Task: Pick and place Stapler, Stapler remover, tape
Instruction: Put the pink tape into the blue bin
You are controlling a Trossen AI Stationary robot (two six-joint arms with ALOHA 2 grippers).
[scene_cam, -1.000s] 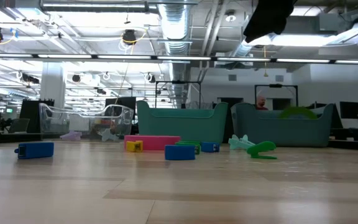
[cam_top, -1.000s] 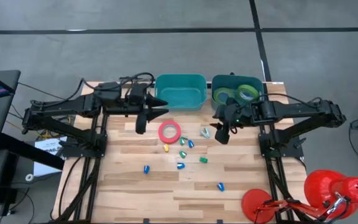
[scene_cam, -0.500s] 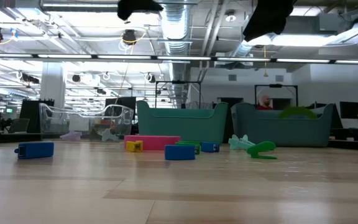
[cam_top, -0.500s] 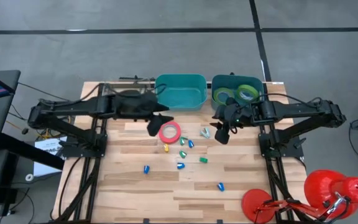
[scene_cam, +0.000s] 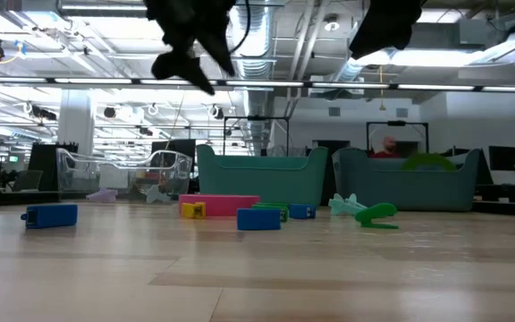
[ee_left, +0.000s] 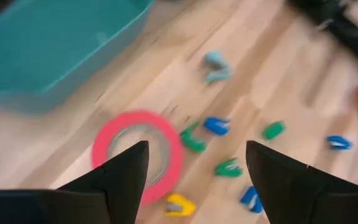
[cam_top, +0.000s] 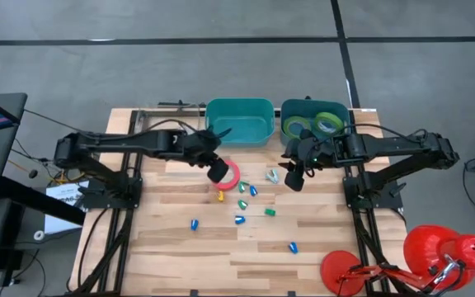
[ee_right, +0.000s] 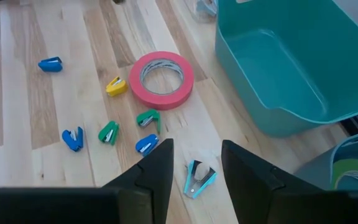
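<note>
A pink-red tape roll (cam_top: 236,172) lies flat on the wooden table, in front of the left teal bin (cam_top: 239,122). It also shows in the left wrist view (ee_left: 174,148) and the right wrist view (ee_right: 162,79). My left gripper (cam_top: 217,171) hangs open and empty high above the roll's left side (ee_left: 194,180). Two green tape rolls (cam_top: 297,126) (cam_top: 329,122) lie in the right teal bin (cam_top: 313,107). My right gripper (cam_top: 292,176) is open and empty above a pale blue staple remover (ee_right: 199,177). Several small blue, green and yellow staple removers (cam_top: 242,204) lie scattered on the table.
The two teal bins stand side by side at the table's far edge. Small pieces lie as far as the near middle (cam_top: 292,246). Red lamp-like objects (cam_top: 448,252) stand at the near right corner. In the low view a person (scene_cam: 384,146) shows in the room behind.
My left gripper has moved only a little sideways. It has come down but is still high above the pink-red tape roll. The tape and the small pieces have stayed in place.
</note>
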